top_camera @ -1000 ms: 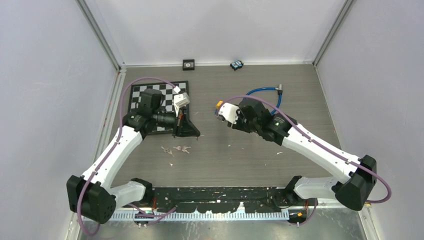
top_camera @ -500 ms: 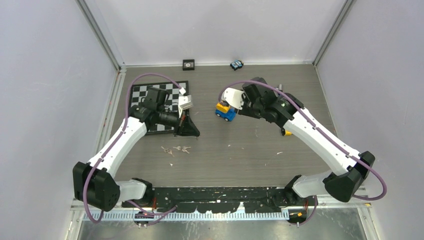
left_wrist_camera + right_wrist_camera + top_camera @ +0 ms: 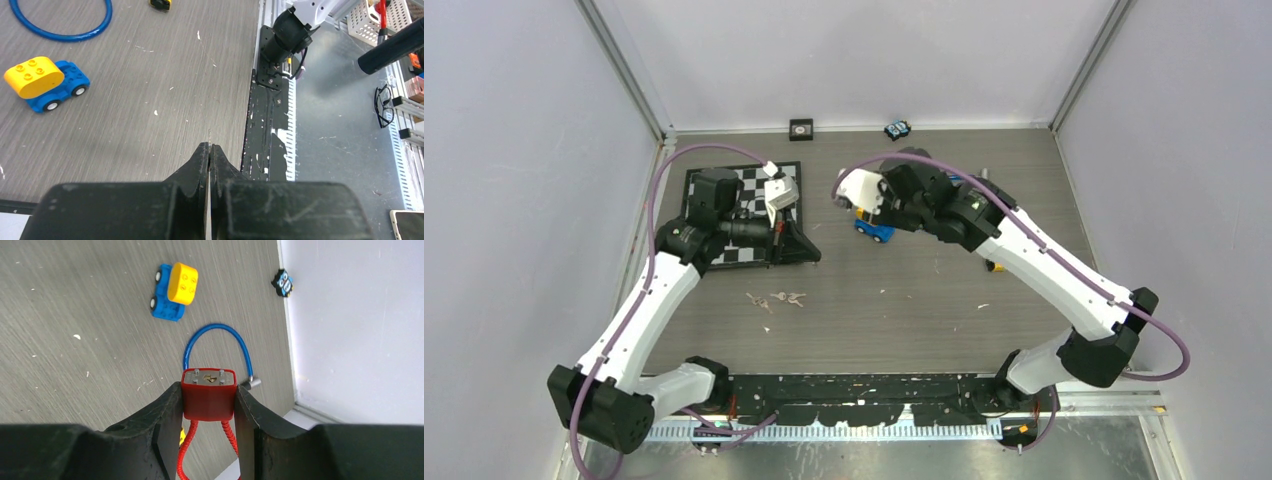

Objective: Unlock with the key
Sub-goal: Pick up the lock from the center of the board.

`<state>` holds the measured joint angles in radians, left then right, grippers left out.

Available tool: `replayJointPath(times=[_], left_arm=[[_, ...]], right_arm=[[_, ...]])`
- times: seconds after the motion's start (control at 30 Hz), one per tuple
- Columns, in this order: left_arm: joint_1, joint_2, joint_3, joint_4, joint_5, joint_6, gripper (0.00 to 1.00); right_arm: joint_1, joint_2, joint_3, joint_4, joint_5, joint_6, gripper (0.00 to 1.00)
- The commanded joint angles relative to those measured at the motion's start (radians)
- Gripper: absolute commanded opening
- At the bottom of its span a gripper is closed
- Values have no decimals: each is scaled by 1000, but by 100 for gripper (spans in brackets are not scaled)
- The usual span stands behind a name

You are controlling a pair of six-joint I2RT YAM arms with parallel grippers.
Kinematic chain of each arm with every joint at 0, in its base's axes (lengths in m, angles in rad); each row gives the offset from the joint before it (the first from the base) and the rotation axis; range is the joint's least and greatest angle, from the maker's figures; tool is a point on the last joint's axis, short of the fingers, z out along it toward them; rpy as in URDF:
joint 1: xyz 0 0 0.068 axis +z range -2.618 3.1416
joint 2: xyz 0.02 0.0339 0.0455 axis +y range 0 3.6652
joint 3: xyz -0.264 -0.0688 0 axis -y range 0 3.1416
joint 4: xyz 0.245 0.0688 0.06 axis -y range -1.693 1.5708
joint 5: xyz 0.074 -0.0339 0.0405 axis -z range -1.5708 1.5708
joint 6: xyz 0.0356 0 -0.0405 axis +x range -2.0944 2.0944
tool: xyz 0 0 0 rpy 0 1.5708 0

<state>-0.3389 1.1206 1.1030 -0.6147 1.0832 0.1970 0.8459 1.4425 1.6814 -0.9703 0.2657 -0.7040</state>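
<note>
In the right wrist view my right gripper [image 3: 208,390] is shut on the red padlock [image 3: 209,401], one finger on each side of its body. The lock's metal keyhole face [image 3: 209,377] points away from the wrist, and its red cable shackle hangs back between the fingers. My left gripper [image 3: 209,146] is shut, and a thin sliver of the key [image 3: 209,135] sticks out past its tips. From above, the left gripper [image 3: 809,254] is over the chessboard's right corner. The right gripper [image 3: 842,190] hangs a short way to its right, further back.
A blue-and-yellow toy car [image 3: 874,225] stands just in front of the right gripper. A blue cable loop [image 3: 217,340] lies to its right. Loose keys [image 3: 784,298] lie on the wood nearer the bases. A chessboard [image 3: 744,190] lies at the left, an owl figure [image 3: 897,129] by the back wall.
The right arm has swung back and left with the padlock, uncovering the toy car. The left arm has drawn slightly back and left, staying shut.
</note>
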Motion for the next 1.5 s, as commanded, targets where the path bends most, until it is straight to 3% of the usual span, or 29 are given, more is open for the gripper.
replayJointPath(times=[0.0, 0.37, 0.57, 0.9, 1.2, 1.47], left_arm=[[3, -55, 51, -48, -44, -21, 0], [3, -154, 31, -73, -99, -144, 0], [3, -184, 62, -155, -83, -97, 0], [3, -158, 135, -274, 11, -34, 0], [-15, -103, 104, -111, 52, -218, 0], [-46, -92, 77, -83, 89, -212, 0]], right_arm=[[100, 15, 51, 30, 113, -51, 0], [360, -14, 38, 144, 189, -66, 0], [498, -144, -213, 420, 234, -175, 0], [510, -298, -455, 627, 195, -204, 0], [510, -339, -561, 750, 177, -240, 0], [512, -380, -698, 934, 169, -333, 0]])
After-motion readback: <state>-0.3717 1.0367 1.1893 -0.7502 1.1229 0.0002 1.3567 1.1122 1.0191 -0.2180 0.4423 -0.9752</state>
